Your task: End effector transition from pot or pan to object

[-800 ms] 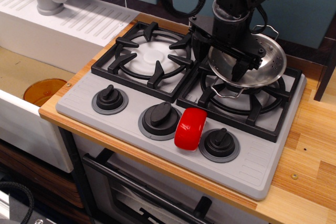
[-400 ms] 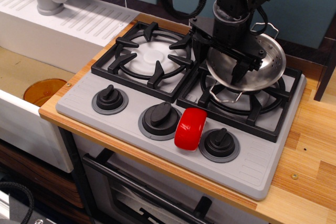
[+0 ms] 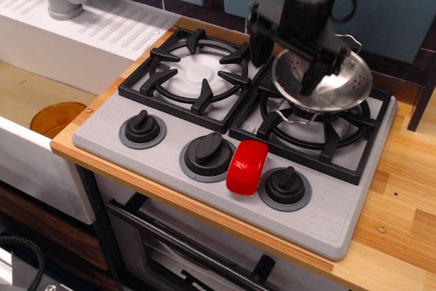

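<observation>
Burners on my stove point(image 3: 225, 134): two
Black knobs: three
Red wheel point(image 3: 246, 167): one
Steel colander point(image 3: 323, 83): one

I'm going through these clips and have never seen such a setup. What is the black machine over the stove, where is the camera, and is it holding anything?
One camera looks down from the front at a toy stove on a wooden counter. The black machine is a robot arm; its end effector has two fingers, spread open above the steel colander on the right burner, gripping nothing as far as I can tell. A red wheel-like piece stands between two black knobs. A sink lies left.
</observation>
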Robot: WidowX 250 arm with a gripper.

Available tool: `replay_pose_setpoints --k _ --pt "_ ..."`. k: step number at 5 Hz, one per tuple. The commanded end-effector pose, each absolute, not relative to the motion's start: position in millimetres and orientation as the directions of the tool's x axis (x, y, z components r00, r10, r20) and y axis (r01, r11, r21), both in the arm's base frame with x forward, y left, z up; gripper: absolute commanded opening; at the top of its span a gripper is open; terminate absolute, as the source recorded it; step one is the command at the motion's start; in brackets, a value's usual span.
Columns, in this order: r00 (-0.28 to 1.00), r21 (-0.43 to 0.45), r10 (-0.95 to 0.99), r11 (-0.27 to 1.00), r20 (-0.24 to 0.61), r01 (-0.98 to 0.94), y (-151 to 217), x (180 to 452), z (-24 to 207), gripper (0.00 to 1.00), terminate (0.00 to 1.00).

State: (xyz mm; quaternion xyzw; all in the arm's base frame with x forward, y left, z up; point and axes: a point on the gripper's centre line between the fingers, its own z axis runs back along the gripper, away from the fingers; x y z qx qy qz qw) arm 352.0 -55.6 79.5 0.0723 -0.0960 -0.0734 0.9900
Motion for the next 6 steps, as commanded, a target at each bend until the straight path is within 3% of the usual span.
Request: replay_pose_setpoints --k 1,3,4,6 --pt "0.958 0.187 -0.186 0.972 0.220 0.146 -47.8 353.2 152.1 1.00 0.00" --pt "0.963 0.174 -0.142 0.979 0.228 0.104 -36.0 308.8 145.0 1.00 0.00" --pt "0.960 0.169 -0.114 0.983 0.254 0.072 -45.2 288.3 123.2 1.00 0.00" --pt "0.946 0.165 -0.102 0.985 0.307 0.052 -60.6 274.3 82.5 1.00 0.00"
